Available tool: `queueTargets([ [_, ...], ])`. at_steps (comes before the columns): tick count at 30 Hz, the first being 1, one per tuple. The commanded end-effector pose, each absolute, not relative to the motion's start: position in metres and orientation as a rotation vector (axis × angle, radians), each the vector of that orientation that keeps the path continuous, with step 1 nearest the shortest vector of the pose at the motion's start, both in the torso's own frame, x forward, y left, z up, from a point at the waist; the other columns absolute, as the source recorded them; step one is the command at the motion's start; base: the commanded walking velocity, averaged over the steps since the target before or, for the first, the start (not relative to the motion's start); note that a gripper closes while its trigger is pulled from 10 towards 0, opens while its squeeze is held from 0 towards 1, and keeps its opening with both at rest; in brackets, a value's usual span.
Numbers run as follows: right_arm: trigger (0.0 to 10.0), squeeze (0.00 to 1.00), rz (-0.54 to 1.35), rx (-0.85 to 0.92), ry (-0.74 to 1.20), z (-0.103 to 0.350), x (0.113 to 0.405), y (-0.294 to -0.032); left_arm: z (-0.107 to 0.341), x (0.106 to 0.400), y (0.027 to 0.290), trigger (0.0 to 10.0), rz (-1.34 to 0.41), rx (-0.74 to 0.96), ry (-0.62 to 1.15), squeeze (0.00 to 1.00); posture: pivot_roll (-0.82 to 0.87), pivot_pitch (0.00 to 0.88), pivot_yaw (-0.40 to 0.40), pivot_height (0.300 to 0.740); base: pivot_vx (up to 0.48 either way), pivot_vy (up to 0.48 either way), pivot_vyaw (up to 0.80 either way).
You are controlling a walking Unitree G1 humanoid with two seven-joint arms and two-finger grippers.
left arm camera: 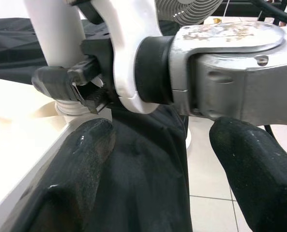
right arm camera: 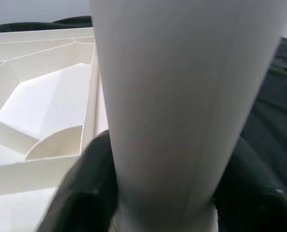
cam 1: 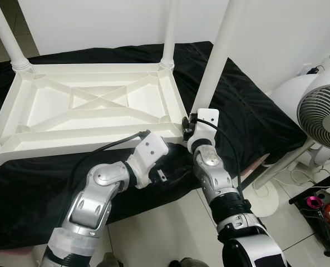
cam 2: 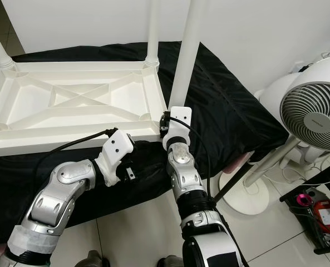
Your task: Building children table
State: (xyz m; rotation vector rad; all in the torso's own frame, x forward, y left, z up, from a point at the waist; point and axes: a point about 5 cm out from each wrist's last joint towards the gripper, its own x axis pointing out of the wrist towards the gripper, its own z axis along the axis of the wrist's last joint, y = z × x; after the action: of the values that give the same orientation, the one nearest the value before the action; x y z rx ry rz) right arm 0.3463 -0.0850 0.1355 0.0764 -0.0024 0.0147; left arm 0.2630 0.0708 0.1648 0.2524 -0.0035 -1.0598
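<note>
The white table top (cam 1: 92, 105) lies upside down on a black cloth (cam 1: 248, 111). White legs stand up from its corners. My right gripper (cam 1: 190, 123) is shut on the base of the near right leg (cam 1: 217, 55); in the right wrist view that leg (right arm camera: 172, 96) sits between the black fingers (right arm camera: 85, 193). My left gripper (cam 1: 167, 175) hangs open just below the table's front edge, near the same corner. In its wrist view the two fingers (left arm camera: 75, 179) are apart with cloth and tiled floor between them, and they point at my right wrist.
A white standing fan (cam 1: 323, 111) is at the right, with its round base (cam 1: 265, 194) on the tiled floor. A pink device (cam 1: 320, 197) and cables lie at the far right. More legs rise at the far right corner (cam 1: 169, 33) and far left corner (cam 1: 6, 33).
</note>
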Motion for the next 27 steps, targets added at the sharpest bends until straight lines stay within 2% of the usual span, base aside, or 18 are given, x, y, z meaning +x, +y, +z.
queueTargets([
  [1,10.0,1.0,0.025,0.084,0.019,0.131,0.343,-0.086,0.167,0.265,0.07,10.0,-0.98,0.249,-0.016,0.0,-0.03,0.024,-0.06,0.74,0.0,0.0,0.0],
  [4,10.0,1.0,0.034,0.094,0.016,0.132,0.343,-0.086,0.167,0.265,0.07,10.0,-0.981,0.249,-0.017,0.0,-0.03,0.024,-0.06,0.74,0.0,0.0,0.0],
  [5,10.0,0.92,0.053,0.1,0.008,0.13,0.341,-0.092,0.167,0.267,0.07,10.0,-0.977,0.251,-0.022,0.0,-0.03,0.013,-0.063,0.74,0.0,0.0,0.0],
  [6,10.0,0.09,0.051,0.086,0.002,0.129,0.34,-0.098,0.169,0.269,0.07,10.0,-0.973,0.252,-0.026,0.0,-0.03,0.013,-0.064,0.74,0.0,0.0,0.0],
  [9,10.0,0.09,0.048,0.073,-0.002,0.128,0.339,-0.103,0.169,0.27,0.07,10.0,-0.97,0.253,-0.03,0.0,-0.03,0.013,-0.063,0.74,0.0,0.0,0.0],
  [10,10.0,0.0,0.044,0.064,-0.004,0.128,0.338,-0.106,0.17,0.27,0.07,10.0,-0.968,0.253,-0.032,0.0,-0.03,0.013,-0.063,0.74,0.0,0.0,0.0],
  [12,10.0,0.0,0.166,0.054,-0.013,0.123,0.335,-0.118,0.171,0.271,0.071,10.0,-0.968,0.252,-0.032,0.0,-0.04,0.018,-0.054,0.74,0.0,0.0,0.0],
  [13,10.0,0.0,0.166,0.054,-0.013,0.123,0.335,-0.118,0.171,0.271,0.071,10.0,-0.968,0.252,-0.032,0.0,-0.04,0.018,-0.054,0.74,0.0,0.0,0.0],
  [14,10.0,0.0,0.282,0.029,-0.025,0.121,0.334,-0.134,0.171,0.271,0.07,10.0,-0.971,0.25,-0.032,0.0,-0.05,0.023,-0.049,0.74,0.0,0.0,0.0],
  [20,10.0,0.0,0.423,-0.09,-0.029,0.129,0.343,-0.158,0.171,0.272,0.069,10.0,-0.979,0.248,-0.032,0.0,-0.06,0.034,-0.043,0.74,0.0,0.0,0.0],
  [22,10.0,0.0,0.423,-0.09,-0.029,0.129,0.343,-0.158,0.171,0.272,0.069,10.0,-0.979,0.248,-0.032,0.0,-0.06,0.034,-0.043,0.74,0.0,0.0,0.0],
  [27,10.0,0.0,0.578,-0.133,-0.033,0.142,0.355,-0.158,0.172,0.274,0.07,10.0,-0.974,0.25,-0.036,0.0,-0.04,0.028,-0.047,0.74,0.0,0.0,0.0],
])
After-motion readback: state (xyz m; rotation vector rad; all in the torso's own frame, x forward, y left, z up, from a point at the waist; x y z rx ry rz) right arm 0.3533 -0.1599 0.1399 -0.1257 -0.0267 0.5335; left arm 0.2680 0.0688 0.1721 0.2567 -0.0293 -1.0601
